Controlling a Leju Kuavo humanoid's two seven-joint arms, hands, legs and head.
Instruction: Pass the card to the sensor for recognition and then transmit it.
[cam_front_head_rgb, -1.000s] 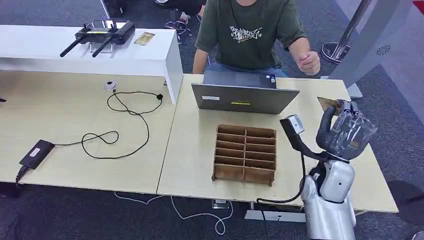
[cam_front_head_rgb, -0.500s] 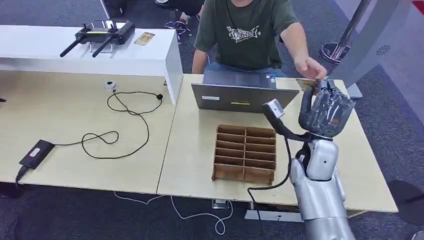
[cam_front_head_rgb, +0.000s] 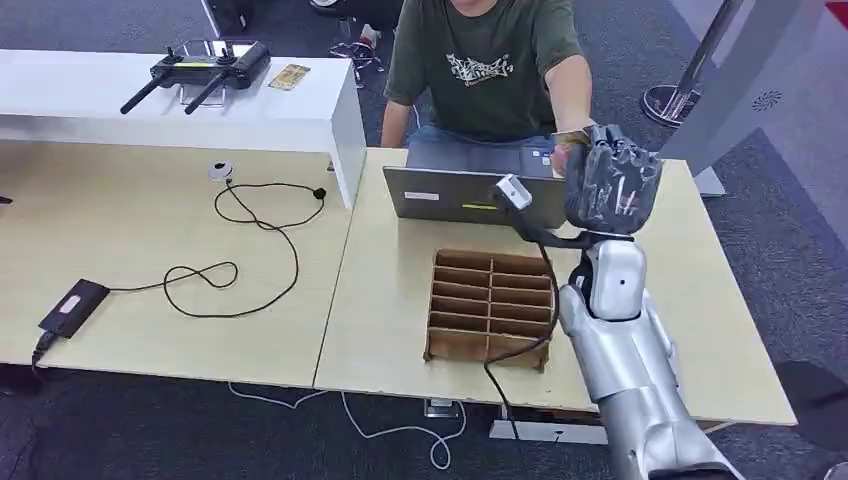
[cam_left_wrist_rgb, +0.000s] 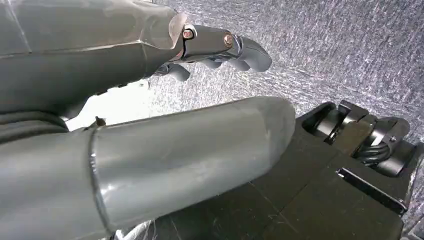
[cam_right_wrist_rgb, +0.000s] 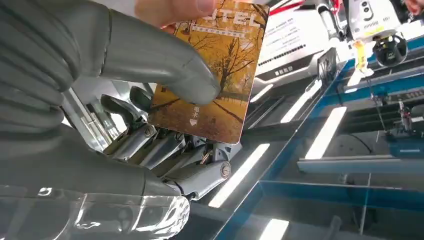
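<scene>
The robot's right hand is raised above the far edge of the pale wooden table, just beside the grey laptop. The hand is dark and wrapped in a shiny transparent film that crinkles over the fingers. Between the thick grey thumb and the darker fingers it pinches a card. The card is a flat glossy rectangle with rounded corners, printed with yellow autumn trees. From the head view only a thin golden edge of the card is seen at the top of the hand.

A person in a dark green T-shirt sits behind the laptop and reaches forward; the person's hand touches the upper edge of the card, and the fingertips lie on it in the wrist view.

In front of the laptop stands a brown cardboard organizer with two columns of narrow rectangular slots. A black cable curls over the left table to a small black box.

The left hand hangs over a grey carpet of rough texture, with smooth metal-grey fingers lightly curved, spread and holding nothing.
</scene>
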